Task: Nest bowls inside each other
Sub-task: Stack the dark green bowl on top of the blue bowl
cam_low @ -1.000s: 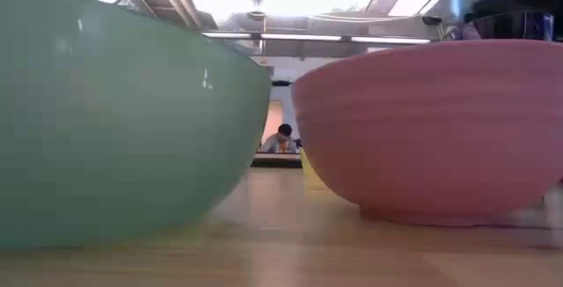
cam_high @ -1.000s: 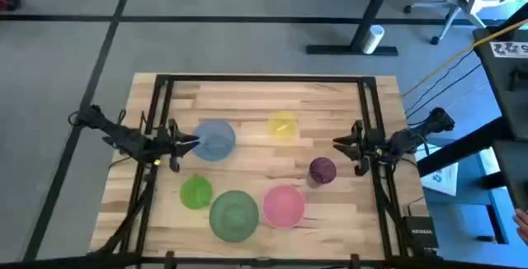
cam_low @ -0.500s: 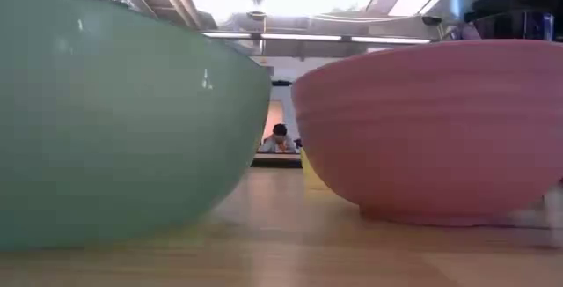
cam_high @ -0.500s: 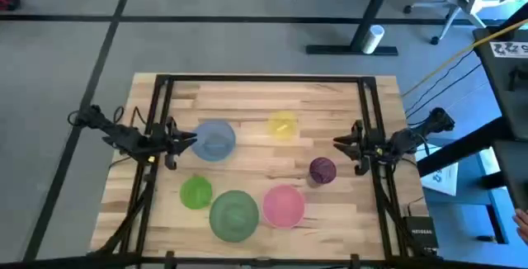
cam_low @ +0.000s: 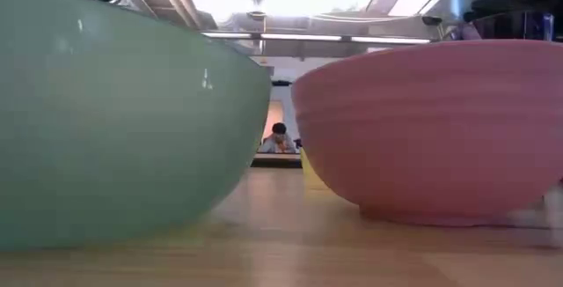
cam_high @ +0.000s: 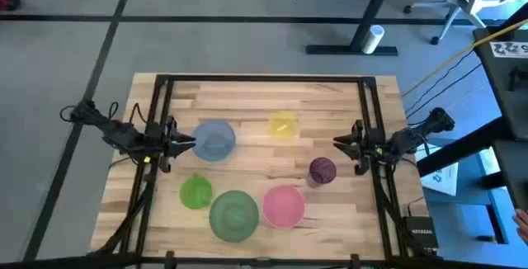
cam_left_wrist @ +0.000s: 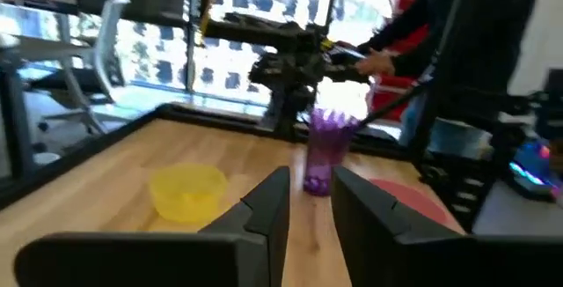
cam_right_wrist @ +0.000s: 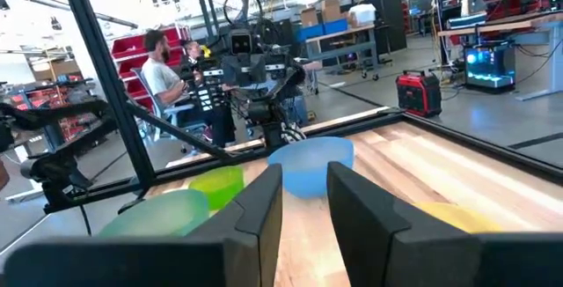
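Note:
Five bowls and a cup sit apart on their bases on the wooden table [cam_high: 247,96]. Blue [cam_high: 216,139] is at the left and yellow [cam_high: 282,125] at the far middle. The dark purple [cam_high: 322,170] cup is at the right, and lime-green [cam_high: 196,192], teal-green [cam_high: 234,214] and pink [cam_high: 284,205] line the near edge. My left gripper [cam_high: 190,143] hovers just left of the blue bowl, pointing right, with a narrow gap between its fingers [cam_left_wrist: 310,186]. My right gripper [cam_high: 337,143] hovers at the right, beyond the purple cup, pointing left, its fingers slightly apart too [cam_right_wrist: 303,177].
A black frame [cam_high: 264,77] runs around the table, with uprights beside each arm. The low view is filled by the teal-green bowl [cam_low: 114,120] and the pink bowl [cam_low: 431,128]. People show beyond the table [cam_right_wrist: 163,76] [cam_left_wrist: 457,23]. The blue bowl lies between the two grippers.
My left arm has drawn back a little toward the table's left edge, and its gripper stands slightly farther from the blue bowl. The bowls and my right arm have kept still.

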`<state>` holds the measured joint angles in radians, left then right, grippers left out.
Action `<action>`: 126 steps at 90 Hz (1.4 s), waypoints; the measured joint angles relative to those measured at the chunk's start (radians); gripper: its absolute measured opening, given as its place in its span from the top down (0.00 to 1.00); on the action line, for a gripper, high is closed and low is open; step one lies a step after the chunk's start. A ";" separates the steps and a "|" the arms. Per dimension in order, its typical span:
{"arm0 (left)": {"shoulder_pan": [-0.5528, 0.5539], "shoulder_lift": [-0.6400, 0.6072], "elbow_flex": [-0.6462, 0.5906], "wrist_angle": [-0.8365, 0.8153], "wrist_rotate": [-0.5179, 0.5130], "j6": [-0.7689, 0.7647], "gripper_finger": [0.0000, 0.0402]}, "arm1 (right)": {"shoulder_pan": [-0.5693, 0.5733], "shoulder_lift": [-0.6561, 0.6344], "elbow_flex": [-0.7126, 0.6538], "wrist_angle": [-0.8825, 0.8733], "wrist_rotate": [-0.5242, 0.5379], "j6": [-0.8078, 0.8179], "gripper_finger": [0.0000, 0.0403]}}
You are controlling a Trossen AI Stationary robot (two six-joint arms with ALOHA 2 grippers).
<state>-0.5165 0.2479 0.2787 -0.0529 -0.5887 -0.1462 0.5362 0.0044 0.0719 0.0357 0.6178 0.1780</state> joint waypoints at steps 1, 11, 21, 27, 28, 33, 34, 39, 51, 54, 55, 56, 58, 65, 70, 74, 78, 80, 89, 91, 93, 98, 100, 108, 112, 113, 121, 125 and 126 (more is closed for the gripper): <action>0.000 0.012 0.005 -0.003 0.003 -0.003 0.83 | 0.000 0.000 0.000 0.000 0.000 0.000 0.81; 0.000 0.128 0.055 -0.056 0.032 -0.064 0.83 | 0.000 0.000 0.000 0.000 0.000 0.000 0.81; 0.000 0.235 0.084 -0.068 0.090 -0.145 0.83 | 0.000 0.000 0.000 0.000 0.000 0.000 0.81; 0.000 0.297 0.096 -0.068 0.134 -0.201 0.83 | 0.000 0.000 0.000 0.000 0.000 0.000 0.81; 0.000 0.307 0.098 -0.068 0.140 -0.212 0.83 | 0.000 0.000 0.000 0.000 0.000 0.000 0.81; 0.000 0.357 0.108 -0.069 0.179 -0.265 0.83 | 0.000 0.000 0.000 0.000 0.000 0.000 0.81; 0.000 0.366 0.110 -0.069 0.188 -0.276 0.83 | 0.000 0.000 0.000 0.000 0.000 0.000 0.81; 0.000 0.416 0.118 -0.066 0.229 -0.326 0.83 | 0.000 0.000 0.000 0.000 0.000 0.000 0.81; 0.000 0.529 0.128 -0.059 0.335 -0.443 0.83 | 0.000 0.000 0.000 0.000 0.000 0.000 0.81; 0.000 0.555 0.128 -0.054 0.368 -0.471 0.83 | 0.000 0.000 0.000 0.000 0.000 0.000 0.81; 0.000 0.563 0.128 -0.051 0.377 -0.480 0.83 | 0.000 0.000 0.000 0.000 0.000 0.000 0.81; 0.000 0.573 0.128 -0.050 0.388 -0.486 0.83 | 0.000 0.000 0.000 0.000 0.000 0.000 0.81; 0.000 0.591 0.128 -0.044 0.409 -0.502 0.83 | 0.000 0.000 0.000 0.000 0.000 0.000 0.81; 0.000 0.649 0.128 0.020 0.480 -0.535 0.83 | 0.000 0.000 0.000 0.000 0.000 0.000 0.81; 0.000 0.690 0.141 0.056 0.513 -0.546 0.83 | 0.000 0.000 0.000 0.000 0.000 0.000 0.81; 0.000 0.724 0.163 0.058 0.525 -0.539 0.83 | 0.000 0.000 0.000 0.000 0.000 0.000 0.81; 0.000 0.761 0.193 0.044 0.532 -0.524 0.84 | 0.000 0.000 0.000 0.001 0.000 0.000 0.81; 0.000 0.779 0.209 0.028 0.533 -0.516 0.84 | 0.000 0.000 0.000 0.001 0.000 0.000 0.81; 0.002 0.876 0.296 -0.101 0.534 -0.465 0.88 | 0.000 0.000 0.000 0.001 0.000 0.000 0.81; 0.006 0.898 0.316 -0.132 0.535 -0.450 0.89 | 0.000 0.000 0.000 0.001 0.000 0.000 0.81; 0.010 0.920 0.336 -0.161 0.534 -0.439 0.89 | 0.000 0.000 0.000 0.001 0.000 0.000 0.81; 0.024 0.970 0.382 -0.221 0.530 -0.410 0.91 | 0.000 0.000 0.000 0.001 0.000 0.000 0.81; 0.030 0.988 0.397 -0.243 0.523 -0.396 0.91 | 0.000 0.000 0.000 0.001 0.000 0.000 0.81; 0.054 1.041 0.450 -0.304 0.495 -0.369 0.91 | 0.000 0.000 0.000 0.001 0.000 0.000 0.81; 0.068 1.056 0.468 -0.323 0.493 -0.361 0.91 | 0.000 0.000 0.000 0.001 0.000 0.000 0.81; 0.072 1.058 0.471 -0.326 0.493 -0.358 0.90 | 0.000 0.000 0.000 0.001 0.000 0.000 0.81; 0.093 1.059 0.488 -0.329 0.504 -0.347 0.86 | 0.000 0.000 0.000 0.001 0.000 0.002 0.81; 0.101 1.057 0.492 -0.324 0.506 -0.348 0.83 | 0.000 0.000 0.000 0.001 0.000 0.006 0.81; 0.102 1.056 0.493 -0.324 0.508 -0.348 0.82 | 0.000 0.000 0.000 0.001 0.000 0.006 0.81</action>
<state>-0.4144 1.3042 0.7719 -0.3765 -0.0806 -0.4945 0.5362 0.0044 0.0715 0.0364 0.6174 0.1837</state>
